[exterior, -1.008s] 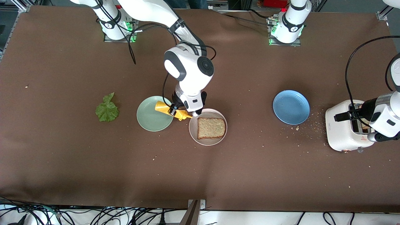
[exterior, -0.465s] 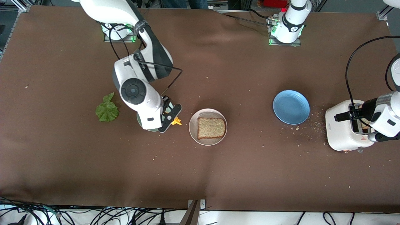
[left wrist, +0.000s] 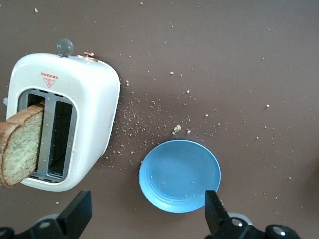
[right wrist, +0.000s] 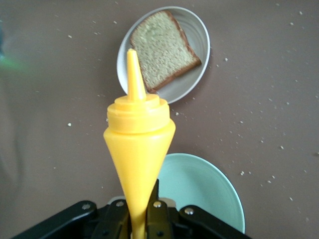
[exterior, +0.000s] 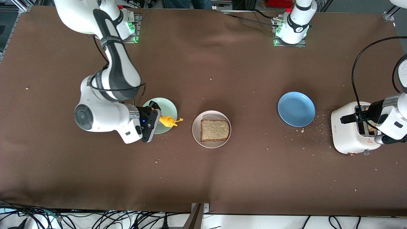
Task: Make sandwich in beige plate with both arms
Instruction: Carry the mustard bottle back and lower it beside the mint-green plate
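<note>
The beige plate point(exterior: 195, 128) sits mid-table with one square slice of brown bread point(exterior: 215, 130) flat on it and nothing on top. The right wrist view also shows that plate point(right wrist: 197, 30) and slice point(right wrist: 162, 50). My right gripper point(exterior: 155, 120) is shut on the base of a yellow squeeze bottle point(exterior: 168, 121), held at a slant over the edge of the mint-green plate point(exterior: 168, 106), nozzle toward the beige plate. My left gripper point(exterior: 348, 118) hangs open over the white toaster point(exterior: 346, 136). A bread slice point(left wrist: 20, 144) sticks out of one toaster slot.
A blue plate point(exterior: 296, 109) lies between the beige plate and the toaster. Crumbs are scattered around the toaster and the blue plate point(left wrist: 179, 174). The right arm's bulky wrist point(exterior: 101, 117) hangs low beside the mint-green plate.
The right arm has swung from the beige plate's edge toward its own end of the table with the yellow bottle, and now covers the lettuce leaf. The left arm has not moved.
</note>
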Robot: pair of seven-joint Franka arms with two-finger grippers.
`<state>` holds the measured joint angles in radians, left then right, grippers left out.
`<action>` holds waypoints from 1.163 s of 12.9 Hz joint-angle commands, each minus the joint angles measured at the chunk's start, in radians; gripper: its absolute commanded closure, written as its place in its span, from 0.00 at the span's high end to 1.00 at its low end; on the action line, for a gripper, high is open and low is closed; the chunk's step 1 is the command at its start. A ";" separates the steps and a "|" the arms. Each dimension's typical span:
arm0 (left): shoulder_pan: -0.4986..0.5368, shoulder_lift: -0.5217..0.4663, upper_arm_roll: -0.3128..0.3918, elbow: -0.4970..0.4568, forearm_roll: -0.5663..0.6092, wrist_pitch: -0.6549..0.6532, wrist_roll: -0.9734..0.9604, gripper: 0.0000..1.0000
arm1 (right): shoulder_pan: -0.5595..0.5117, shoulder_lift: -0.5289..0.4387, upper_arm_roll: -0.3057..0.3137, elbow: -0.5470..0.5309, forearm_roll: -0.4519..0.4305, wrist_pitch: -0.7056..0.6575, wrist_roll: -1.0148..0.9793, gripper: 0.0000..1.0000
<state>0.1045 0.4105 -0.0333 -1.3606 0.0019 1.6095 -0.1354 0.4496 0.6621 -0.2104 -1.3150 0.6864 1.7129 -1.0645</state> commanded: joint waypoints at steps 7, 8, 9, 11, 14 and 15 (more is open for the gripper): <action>0.003 -0.013 -0.004 -0.002 0.033 -0.011 0.017 1.00 | -0.271 0.010 0.022 -0.150 0.255 -0.278 -0.627 0.00; 0.004 -0.013 -0.005 -0.002 0.033 -0.011 0.017 1.00 | -0.297 0.020 0.022 -0.165 0.258 -0.303 -0.711 0.00; 0.004 -0.013 -0.004 -0.002 0.033 -0.011 0.017 1.00 | -0.325 0.031 0.022 -0.171 0.257 -0.331 -0.814 0.00; 0.004 -0.013 -0.004 -0.002 0.033 -0.010 0.017 1.00 | -0.377 0.072 0.022 -0.208 0.259 -0.363 -1.022 0.00; 0.004 -0.013 -0.004 -0.002 0.033 -0.010 0.017 1.00 | -0.425 0.137 0.025 -0.251 0.260 -0.371 -1.260 0.00; 0.004 -0.013 -0.004 -0.002 0.033 -0.010 0.017 1.00 | -0.443 0.166 0.026 -0.257 0.272 -0.377 -1.329 0.00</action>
<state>0.1048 0.4105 -0.0326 -1.3606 0.0019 1.6095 -0.1346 0.0397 0.7924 -0.2054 -1.5601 0.9231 1.3643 -2.2769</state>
